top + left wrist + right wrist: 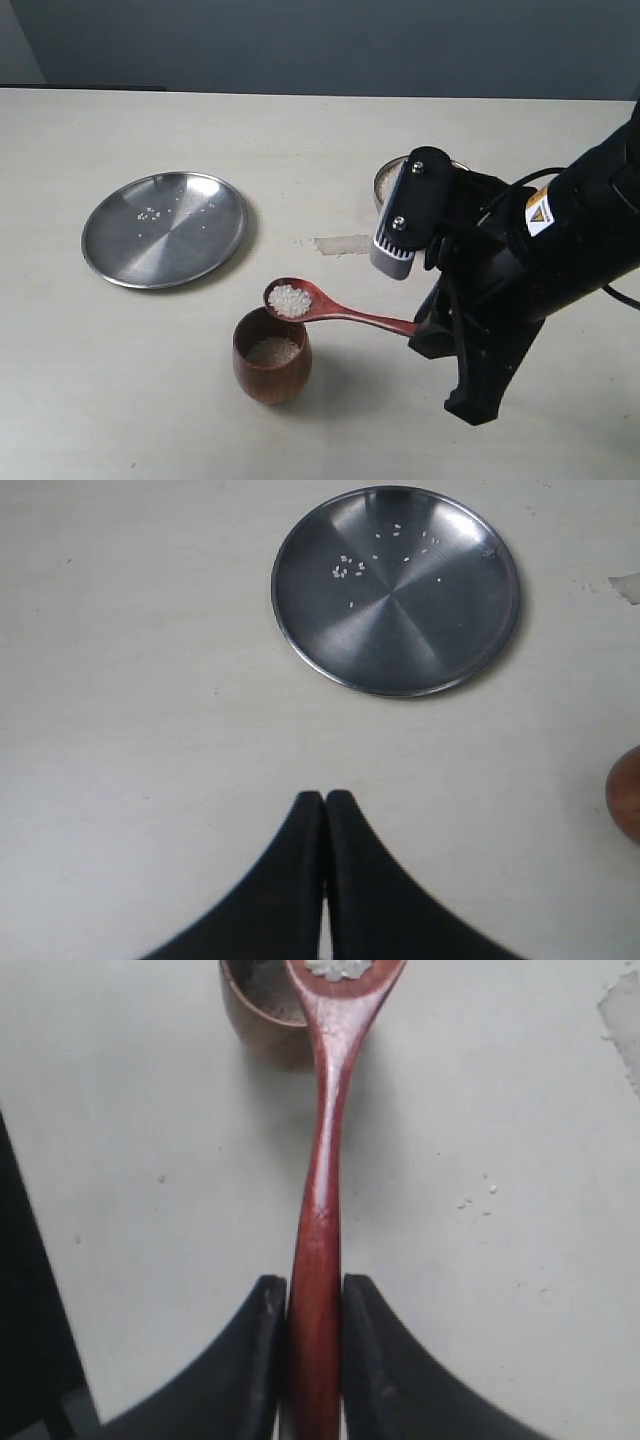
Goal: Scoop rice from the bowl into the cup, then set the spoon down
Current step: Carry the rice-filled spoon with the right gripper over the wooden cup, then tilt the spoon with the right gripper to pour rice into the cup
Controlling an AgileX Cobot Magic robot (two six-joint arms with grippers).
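Two tools here, and each wrist cam tells its own bit. The right one shows the right tool [313,1290] clamped on the handle of the spoon [320,1190], whose oval end sits above the rim of the cup [255,1015]. Only the exterior view really shows the heap of rice [290,299] on the spoon, more rice down inside the cup, and the bowl [383,183] mostly hidden behind the right arm [560,240]. The left cam has the left tool [325,800] closed, fingers touching, hovering over the table [120,730] near the steel plate [397,590], which has a few loose grains [350,570] on it. Table's pale and a bit scuffed, with a patch of tape [340,243]; dark grey-blue wall [300,40] behind.
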